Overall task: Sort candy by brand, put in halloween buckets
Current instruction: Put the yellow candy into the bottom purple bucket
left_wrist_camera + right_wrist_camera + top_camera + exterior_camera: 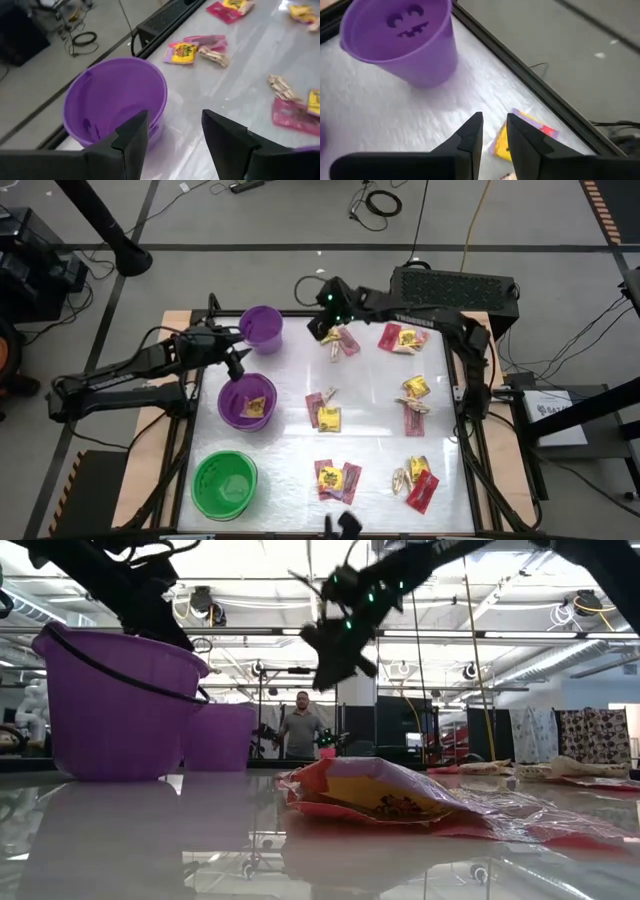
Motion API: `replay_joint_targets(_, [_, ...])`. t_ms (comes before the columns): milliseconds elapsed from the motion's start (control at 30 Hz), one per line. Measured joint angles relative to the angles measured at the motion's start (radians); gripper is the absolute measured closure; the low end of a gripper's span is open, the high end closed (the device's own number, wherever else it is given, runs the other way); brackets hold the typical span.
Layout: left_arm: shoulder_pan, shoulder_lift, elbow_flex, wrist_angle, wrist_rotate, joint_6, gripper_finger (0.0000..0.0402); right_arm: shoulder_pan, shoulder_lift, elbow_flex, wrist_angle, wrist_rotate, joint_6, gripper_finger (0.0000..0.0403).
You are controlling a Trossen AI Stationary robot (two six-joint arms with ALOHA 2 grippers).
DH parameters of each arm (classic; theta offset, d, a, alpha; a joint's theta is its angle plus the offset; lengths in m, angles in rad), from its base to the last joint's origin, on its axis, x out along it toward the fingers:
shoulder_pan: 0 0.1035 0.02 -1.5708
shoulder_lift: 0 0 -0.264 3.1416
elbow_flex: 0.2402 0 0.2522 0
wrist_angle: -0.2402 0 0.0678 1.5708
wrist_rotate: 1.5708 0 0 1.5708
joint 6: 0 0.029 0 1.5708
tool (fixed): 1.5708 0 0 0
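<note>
Hovering my right gripper [327,330] beside the small purple bucket [261,327], fingers narrowly parted, grasping nothing. My left gripper [236,360] hangs between both purple buckets, fingers released.

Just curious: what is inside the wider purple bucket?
One yellow candy packet lies inside the wider purple bucket; the left gripper covers its far rim, hiding anything there.

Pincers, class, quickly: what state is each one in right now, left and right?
Left pincer: open, holding nothing, by the small purple bucket.
Right pincer: nearly closed with a narrow gap, nothing held, above a yellow candy packet.
</note>
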Motion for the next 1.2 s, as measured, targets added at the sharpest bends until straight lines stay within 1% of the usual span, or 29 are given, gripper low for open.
replay_joint_targets(67, [0.001, 0.012, 0.000, -0.001, -0.008, -0.020, 0.0210, -0.042, 0.020, 0.000, -0.001, -0.052, -0.005, 0.0323])
replay_joint_targets(133, [0.001, 0.025, 0.000, 0.003, -0.026, -0.055, 0.0210, -0.083, 0.038, 0.000, -0.013, -0.077, -0.005, 0.0323])
replay_joint_targets(267, [0.001, 0.034, 0.000, 0.019, -0.050, -0.162, 0.0210, -0.159, 0.091, 0.000, -0.049, -0.144, -0.010, 0.0311])
replay_joint_targets(400, [0.004, 0.035, 0.000, 0.017, -0.060, -0.260, 0.0210, -0.190, 0.141, 0.000, -0.051, -0.158, -0.030, 0.0277])
replay_joint_targets(567, [0.007, 0.035, 0.000, 0.025, -0.080, -0.383, 0.0210, -0.195, 0.195, 0.000, -0.067, -0.160, -0.029, 0.0223])
replay_joint_targets(700, [0.007, 0.034, 0.000, 0.055, -0.080, -0.434, 0.0210, -0.194, 0.224, 0.000, -0.091, -0.146, -0.008, 0.0194])
replay_joint_targets(800, [0.007, 0.035, 0.000, 0.065, -0.080, -0.435, 0.0210, -0.194, 0.231, 0.000, -0.106, -0.120, 0.006, 0.0192])
replay_joint_targets(933, [0.007, 0.035, 0.000, 0.069, -0.078, -0.435, 0.0210, -0.183, 0.235, 0.000, -0.119, -0.108, 0.008, 0.0200])
replay_joint_targets(1100, [0.007, 0.035, 0.000, 0.066, -0.013, -0.409, 0.0210, -0.136, 0.235, 0.000, -0.128, -0.107, 0.020, 0.0213])
replay_joint_targets(1200, [0.007, 0.035, 0.000, 0.066, 0.025, -0.385, 0.0210, -0.115, 0.250, 0.001, -0.120, -0.112, 0.066, 0.0227])
